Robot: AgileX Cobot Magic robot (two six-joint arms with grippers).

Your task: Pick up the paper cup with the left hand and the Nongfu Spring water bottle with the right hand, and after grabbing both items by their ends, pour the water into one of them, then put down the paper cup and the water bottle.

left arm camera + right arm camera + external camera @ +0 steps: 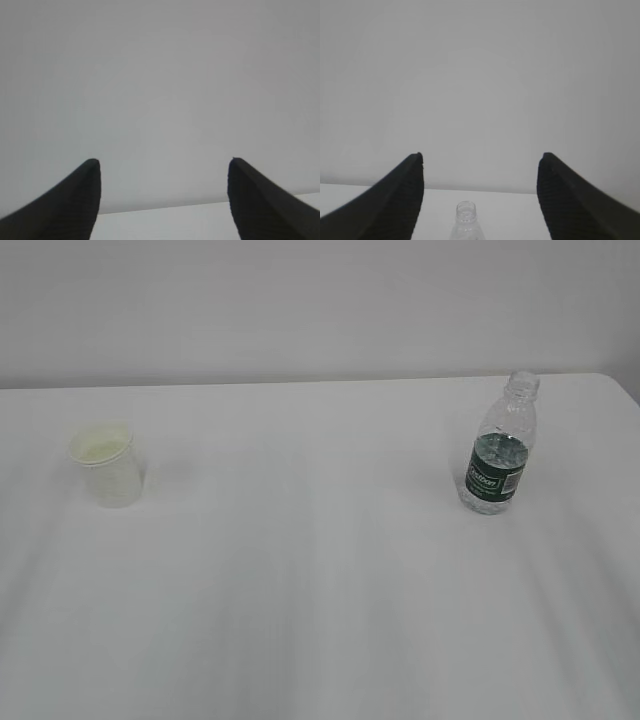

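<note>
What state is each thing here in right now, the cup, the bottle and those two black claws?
paper cup: upright on the table, untouched.
Nongfu Spring water bottle: upright, capless, partly filled with water, untouched.
left hand: gripper open, holding nothing, cup not in its view.
right hand: gripper open, holding nothing, bottle neck showing below between its fingers.
table: white, bearing cup and bottle far apart.

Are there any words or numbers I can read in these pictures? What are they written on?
Nongfu Spring water bottle, dark green label: white lettering across it, too blurred to read for sure.
Smaller print lower on the same label: too small to read.
Paper cup: plain white, no words showing.
Both wrist views: no writing at all.
</note>
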